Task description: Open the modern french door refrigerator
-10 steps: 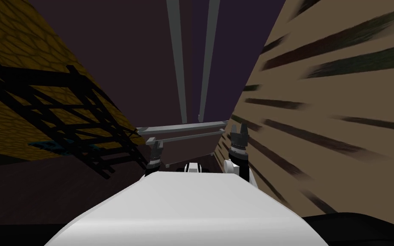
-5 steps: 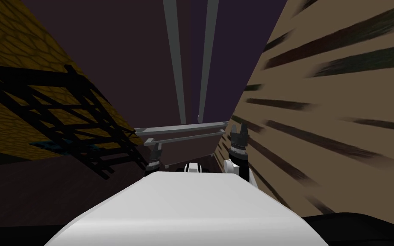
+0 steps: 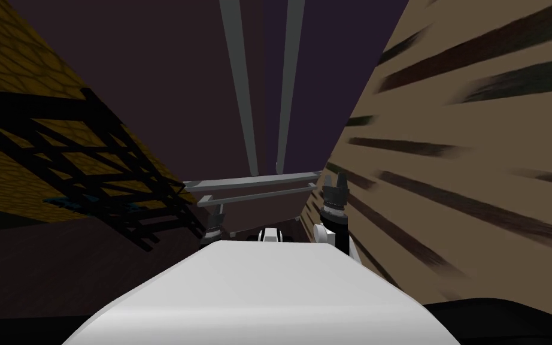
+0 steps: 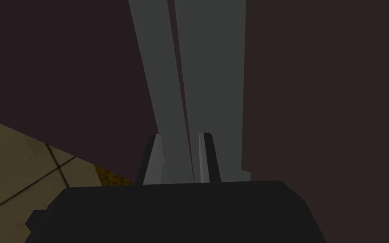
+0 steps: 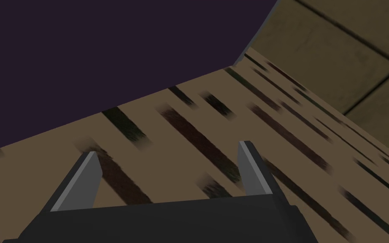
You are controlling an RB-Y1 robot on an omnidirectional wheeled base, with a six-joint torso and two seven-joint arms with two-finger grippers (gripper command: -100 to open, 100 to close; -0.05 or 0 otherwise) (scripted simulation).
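The refrigerator (image 3: pixel 197 90) is a dark maroon front straight ahead, with two long grey upright handles (image 3: pixel 242 108) and two grey cross bars (image 3: pixel 251 181) below them. My left gripper (image 3: pixel 216 211) reaches up to the left end of the lower cross bar (image 3: pixel 257 195). In the left wrist view its fingers stand narrow, one on each side of a grey handle bar (image 4: pixel 176 126), so the left gripper (image 4: pixel 180 135) is shut on it. A second grey bar (image 4: pixel 214 84) runs beside it. My right gripper (image 3: pixel 334 179) hovers open and holds nothing (image 5: pixel 168 147).
A black lattice rack (image 3: pixel 89 162) leans along a yellow wall (image 3: pixel 5 60) on my left. A tan panel with dark streaks (image 3: pixel 478 150) rises close on my right, just past the right gripper. Tan tiles (image 4: pixel 16 168) show beside the left hand.
The left fingers have drawn together from wide open onto the grey bar, and the hand has moved slightly back toward me and to the left. My head view has shifted a little. The right arm is still.
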